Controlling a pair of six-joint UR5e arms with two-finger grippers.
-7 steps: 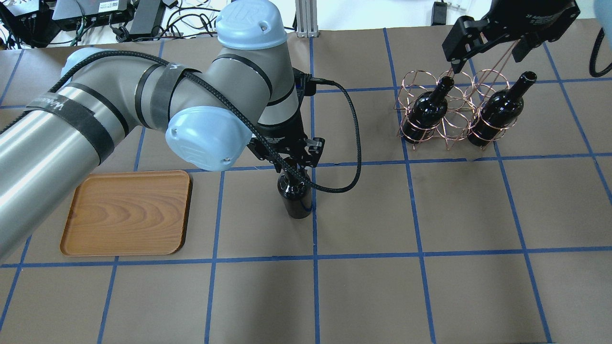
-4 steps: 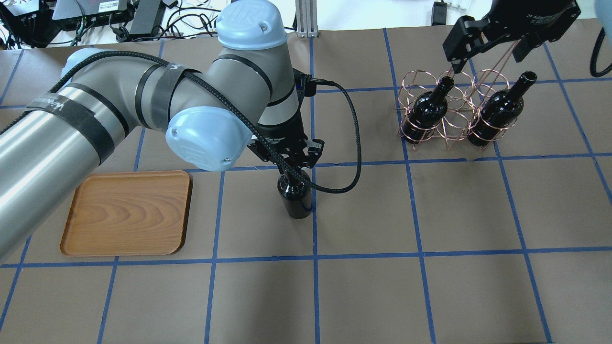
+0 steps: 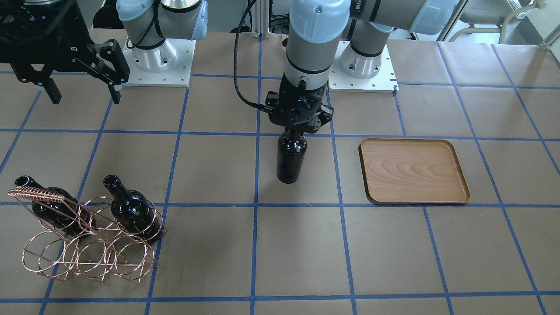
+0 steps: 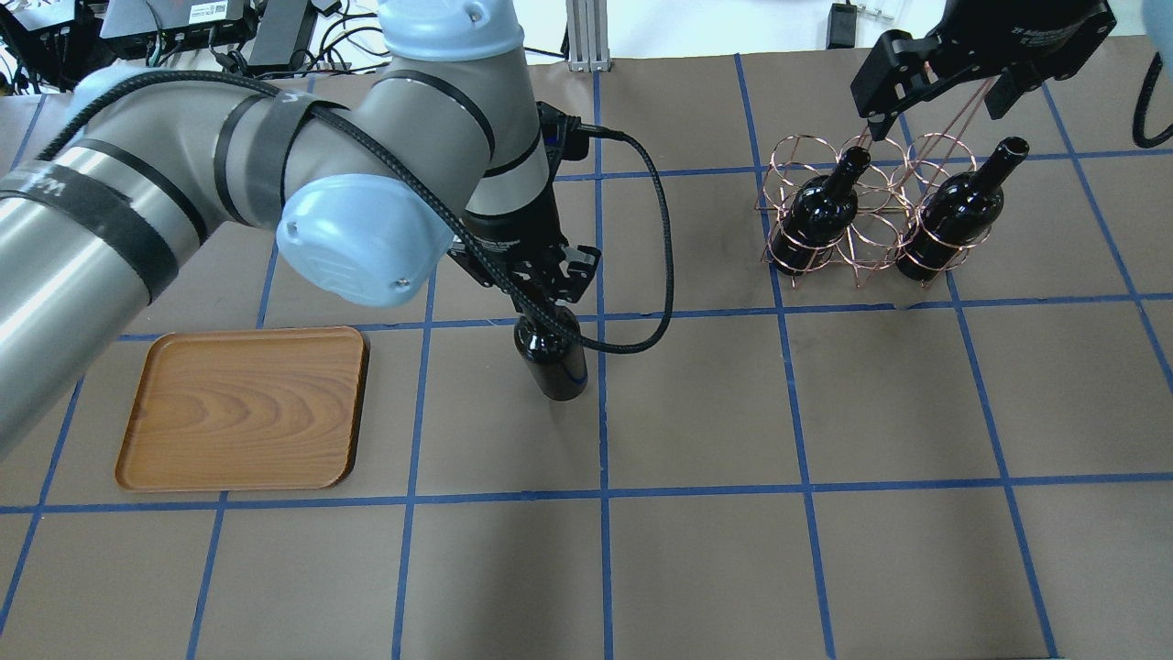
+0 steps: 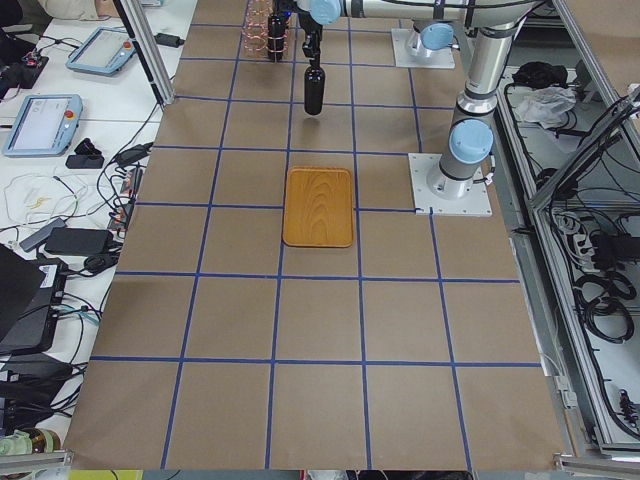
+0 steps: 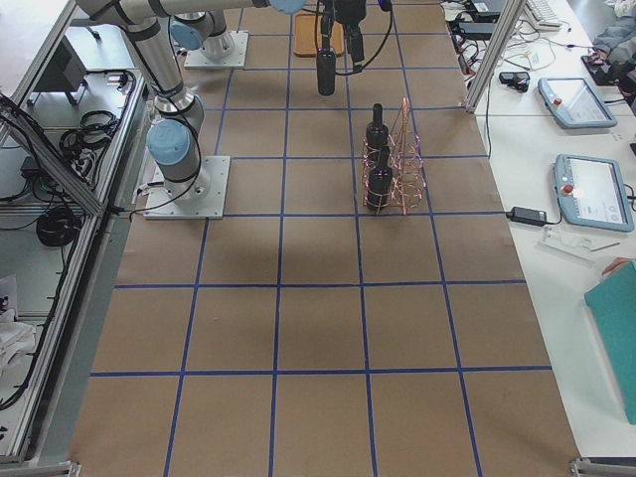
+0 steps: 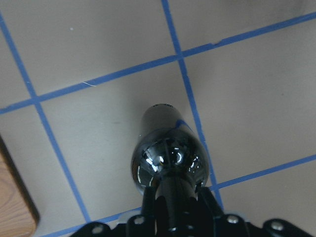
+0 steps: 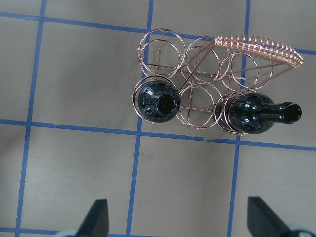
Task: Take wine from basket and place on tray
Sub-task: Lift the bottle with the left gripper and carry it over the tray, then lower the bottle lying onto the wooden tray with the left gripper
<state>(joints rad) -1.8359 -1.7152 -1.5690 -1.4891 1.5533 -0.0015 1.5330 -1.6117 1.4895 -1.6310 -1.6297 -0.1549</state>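
Left claw (image 3: 299, 127) was pinching the neck of the wine (image 3: 290, 159) in the front-facing view, the bottle upright near the table's (image 3: 280, 253) middle; the tray (image 3: 413, 170) lay bare near it on the robot's left, not touching it; the basket (image 3: 87, 253) sat well apart on the robot's right, with two other bottles (image 3: 131, 210) in its outer hoops and the middle hoops empty; the right claw (image 3: 85, 94) hung spread wide and held nothing.

Overhead, the wine stood under the left wrist, between basket and tray and nearer the tray; no part of it was over the tray's rim.

From the left end, the bottle showed dark and upright on the far side of the tray; whether its base was off the paper, I could not tell.

From the right end, it hung beyond the basket, with the tray farther off.

At the left wrist, the fingers (image 7: 148, 202) were pressed to both sides of the neck; a tray corner showed at the frame's left edge.

At the right wrist, the tips were wide apart over bare paper near the basket.

By my reckoning, the taking out was done for this bottle; the crossing to the tray, the setting down and the letting go were left.
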